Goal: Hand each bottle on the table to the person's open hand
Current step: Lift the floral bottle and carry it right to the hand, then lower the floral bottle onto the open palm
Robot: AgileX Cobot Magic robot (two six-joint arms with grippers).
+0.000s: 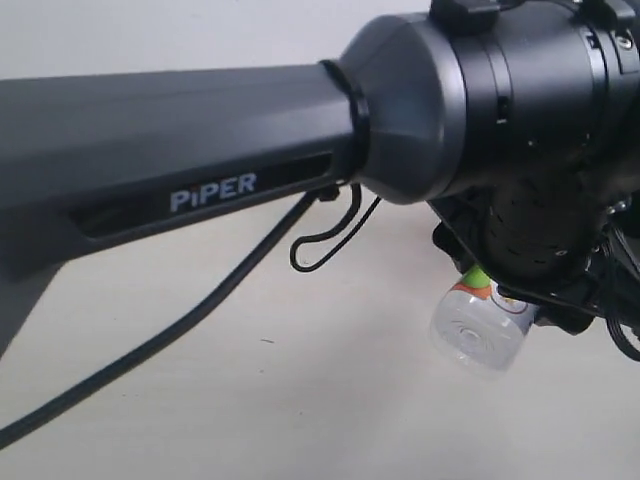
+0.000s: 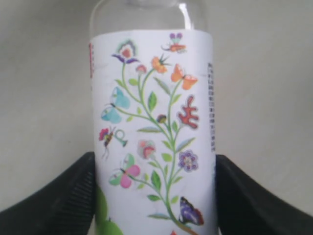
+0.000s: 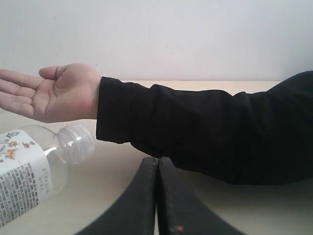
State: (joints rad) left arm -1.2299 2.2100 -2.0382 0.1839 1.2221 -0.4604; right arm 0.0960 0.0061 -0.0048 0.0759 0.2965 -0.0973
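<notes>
The bottle (image 2: 152, 122) with the floral multicolour label fills the left wrist view. My left gripper (image 2: 154, 169) is shut on it, one black finger (image 2: 68, 198) on each side of the label. In the exterior view the same bottle (image 1: 480, 328) hangs above the table (image 1: 300, 400), its clear base showing. The right wrist view shows this bottle (image 3: 29, 171) tilted, its clear cap (image 3: 76, 142) just below the person's open hand (image 3: 51, 93), which is palm up with a black sleeve (image 3: 195, 127). My right gripper (image 3: 157, 161) is shut on nothing, under the sleeve. The other bottles are out of view.
The left arm's grey link (image 1: 200, 150) marked PiPER and its wrist (image 1: 500, 110) block most of the exterior view. A black cable (image 1: 170, 335) runs below the arm. A pale wall (image 3: 171, 34) stands behind the table's far edge.
</notes>
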